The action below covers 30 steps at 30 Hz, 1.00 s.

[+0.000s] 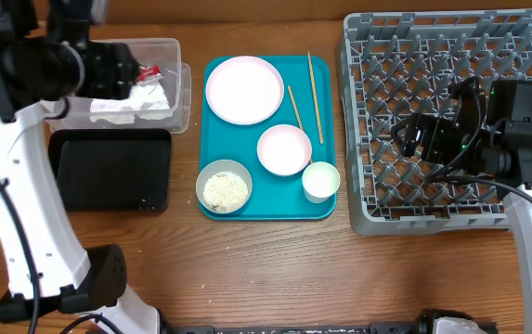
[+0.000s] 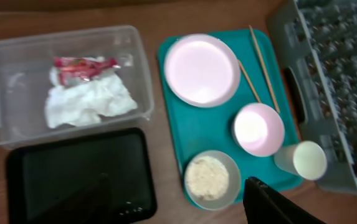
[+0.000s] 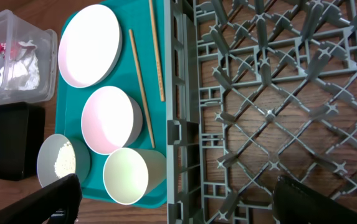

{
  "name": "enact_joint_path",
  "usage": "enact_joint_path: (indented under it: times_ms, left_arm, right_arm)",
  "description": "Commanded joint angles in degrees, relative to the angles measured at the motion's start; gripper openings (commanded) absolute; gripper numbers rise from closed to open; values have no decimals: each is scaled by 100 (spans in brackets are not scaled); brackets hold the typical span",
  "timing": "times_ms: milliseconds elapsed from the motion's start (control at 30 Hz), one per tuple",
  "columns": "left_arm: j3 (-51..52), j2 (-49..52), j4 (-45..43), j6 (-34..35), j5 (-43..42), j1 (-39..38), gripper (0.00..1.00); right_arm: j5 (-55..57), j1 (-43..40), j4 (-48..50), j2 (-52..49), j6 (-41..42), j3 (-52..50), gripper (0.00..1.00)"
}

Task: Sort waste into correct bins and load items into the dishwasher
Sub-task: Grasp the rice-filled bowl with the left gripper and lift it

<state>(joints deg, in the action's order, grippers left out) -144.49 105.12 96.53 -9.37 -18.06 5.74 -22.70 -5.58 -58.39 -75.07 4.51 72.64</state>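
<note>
The left gripper [image 2: 177, 182] hangs released above the tub [image 2: 4, 56], where wrapper [image 2: 78, 67] and napkin [image 2: 88, 99] lie. The right gripper [image 3: 177, 183] gapes over the rack [image 3: 271, 112].

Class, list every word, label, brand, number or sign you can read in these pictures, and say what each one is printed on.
No text can be read in any view.
Red snack wrapper in the clear tub: printed, but too blurred to read.
Plate, cup, dish rack: no markings show.
</note>
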Motion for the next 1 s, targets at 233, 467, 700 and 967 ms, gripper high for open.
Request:
enact_joint_path:
  times_ms: [233, 467, 700, 967]
  left_arm:
    - [2164, 127, -44, -138, -306, -1805, 59]
    - [4227, 127, -1344, 420, 219, -2844, 57]
    - [6057, 127, -3038, 651, 452, -3206, 50]
    - [7152, 127, -4245, 986, 1082, -3241, 37]
  right_arm:
    - [-55, -11, -4, 24, 22, 120, 100]
    - [-55, -11, -28, 24, 22, 120, 100]
    - [-55, -11, -76, 24, 20, 120, 100]
    - [-55, -11, -136, 24, 20, 120, 100]
